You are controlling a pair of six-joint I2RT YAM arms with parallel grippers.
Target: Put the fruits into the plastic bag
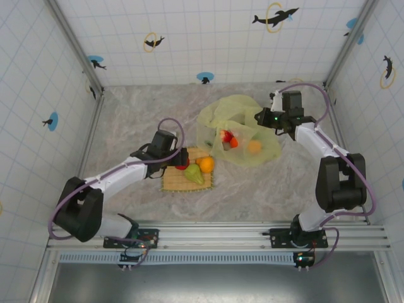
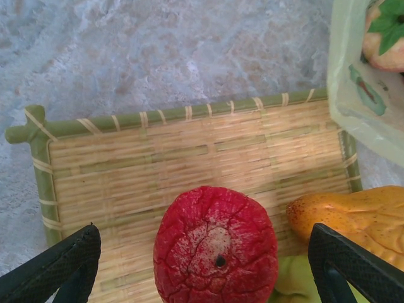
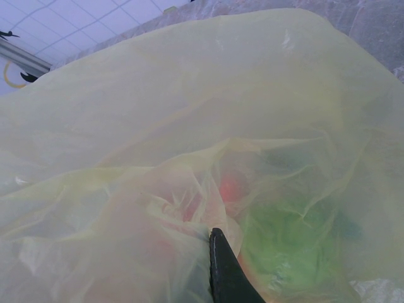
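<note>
Film of plastic bag (image 1: 237,129) looks thin, limp and crinkly. The bag lies on bench (image 1: 126,126) just beyond woven mat (image 1: 172,184), with some fruits (image 1: 254,147) already inside. Right jaws clenched, seemingly pinching the film on the side away from the mat. Red fruit (image 2: 214,249) sits on the mat beside orange fruit (image 2: 360,218). Likely light, rigid, rough-skinned; grasp across the middle. Left jaws released, straddling it without contact.

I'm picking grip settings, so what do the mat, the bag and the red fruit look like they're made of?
The mat: woven bamboo-like strips, matte, green rim lashed with pale bindings. The bag: thin yellow-green plastic film, see-through and crinkled. The red fruit: matte skin with fine cracks, probably painted foam or plastic; can't be sure.
</note>
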